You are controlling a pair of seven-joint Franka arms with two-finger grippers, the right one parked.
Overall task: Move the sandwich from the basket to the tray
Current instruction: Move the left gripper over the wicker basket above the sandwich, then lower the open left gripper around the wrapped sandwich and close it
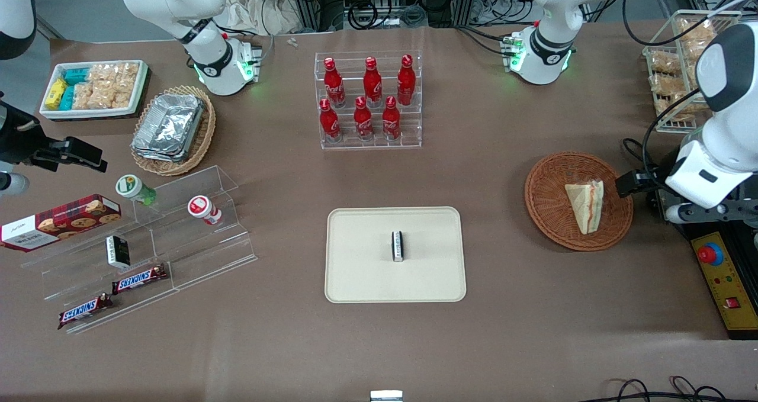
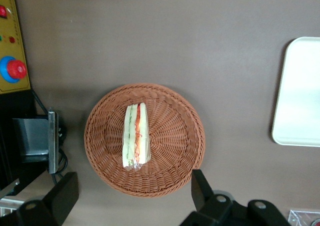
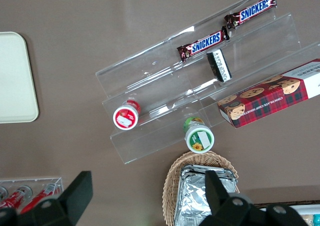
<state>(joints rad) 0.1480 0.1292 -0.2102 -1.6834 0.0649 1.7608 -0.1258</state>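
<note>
Sandwich [image 1: 586, 205] lies untouched in the round reddish-brown wicker basket [image 1: 551, 212], resting on its side near the middle in the front view, filling stripes showing along its edge. Nothing of the transfer is done yet, as far as I can judge: the cream tray [image 1: 361, 272], well apart from the basket toward 9 o'clock, carries only a small dark wrapped bar [image 1: 398, 245] near its middle.

The left gripper [image 2: 130, 201] hangs above the basket's edge at the working arm's end of the table, its fingers [image 2: 200, 188] spread wide and holding nothing, with the sandwich [image 2: 136, 136] framed between them from the wrist camera.

What is left seems to be the whole job: descend, close on the wedge, lift it clear of the basket rim [image 2: 195, 136], carry it across and set it on bare tray [image 2: 300, 95] beside the bar.
</note>
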